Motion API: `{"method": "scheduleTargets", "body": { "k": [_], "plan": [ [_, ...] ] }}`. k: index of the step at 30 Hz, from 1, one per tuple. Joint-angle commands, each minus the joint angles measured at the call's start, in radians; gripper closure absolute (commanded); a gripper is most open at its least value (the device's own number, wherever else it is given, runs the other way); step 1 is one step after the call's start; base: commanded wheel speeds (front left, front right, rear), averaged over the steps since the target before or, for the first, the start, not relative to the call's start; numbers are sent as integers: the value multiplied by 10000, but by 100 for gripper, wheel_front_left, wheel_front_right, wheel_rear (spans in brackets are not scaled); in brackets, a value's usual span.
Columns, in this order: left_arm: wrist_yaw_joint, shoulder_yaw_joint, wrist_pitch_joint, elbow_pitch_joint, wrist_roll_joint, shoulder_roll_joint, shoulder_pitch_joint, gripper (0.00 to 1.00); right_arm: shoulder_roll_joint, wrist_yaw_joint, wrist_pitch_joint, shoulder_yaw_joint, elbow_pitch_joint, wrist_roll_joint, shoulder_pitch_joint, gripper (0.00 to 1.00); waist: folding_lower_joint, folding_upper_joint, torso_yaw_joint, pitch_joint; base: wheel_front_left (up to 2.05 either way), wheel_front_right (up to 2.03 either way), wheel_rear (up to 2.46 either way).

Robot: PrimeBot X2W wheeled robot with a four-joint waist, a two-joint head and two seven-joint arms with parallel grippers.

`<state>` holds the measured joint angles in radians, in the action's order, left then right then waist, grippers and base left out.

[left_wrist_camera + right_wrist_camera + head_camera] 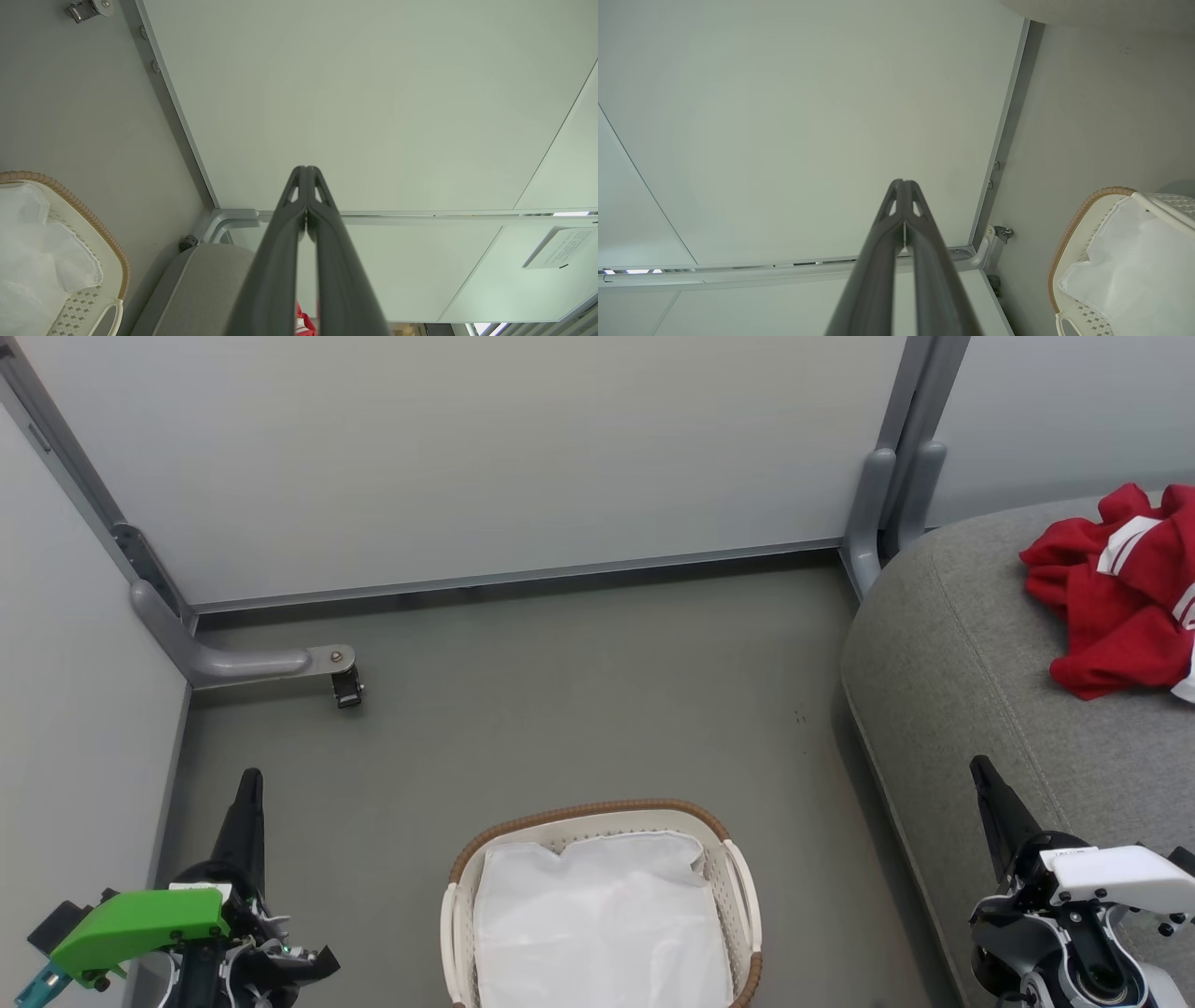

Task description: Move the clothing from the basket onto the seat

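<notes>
While both arms sit low at the near corners of the head view, the left gripper point(250, 777) points its two long dark fingers toward the far wall above the grey floor point(560, 709). Its tips are pressed together with nothing between them, and the left wrist view shows the same fingers meeting at their ends. The right gripper point(980, 767), at the near right, is likewise closed tight and empty. It is seen against the near part of the seat point(962, 691); whether it touches the fabric cannot be told.

The clothing point(1120, 597) lies on the seat at the far right as a crumpled red heap with white stripes, partly cut off by the picture's right edge and well apart from both grippers. The basket point(597, 809) stands on the floor in the near middle, between the two grippers and left of the seat, not touching it. A white sheet point(597, 924) lies spread inside it. Pale partition panels point(467, 457) in grey frames close the far and left sides, and a small caster point(347, 689) sits under a grey foot at the far left.
</notes>
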<state>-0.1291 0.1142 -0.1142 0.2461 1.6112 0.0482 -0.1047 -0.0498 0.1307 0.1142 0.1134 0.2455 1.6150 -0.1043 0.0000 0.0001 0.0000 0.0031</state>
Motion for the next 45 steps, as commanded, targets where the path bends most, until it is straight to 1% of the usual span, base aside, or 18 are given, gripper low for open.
{"method": "scheduleTargets", "body": {
  "k": [1,45],
  "plan": [
    [-45,17,-31,-21,35,37,-103,100,-34,0,21,25,-31,-33,-81,100,0,-1,0,0,0,0,0],
    [-46,16,-30,-21,35,37,-103,100,-27,0,31,32,-30,-44,-82,100,0,-1,0,0,0,0,0]
  ]
}}
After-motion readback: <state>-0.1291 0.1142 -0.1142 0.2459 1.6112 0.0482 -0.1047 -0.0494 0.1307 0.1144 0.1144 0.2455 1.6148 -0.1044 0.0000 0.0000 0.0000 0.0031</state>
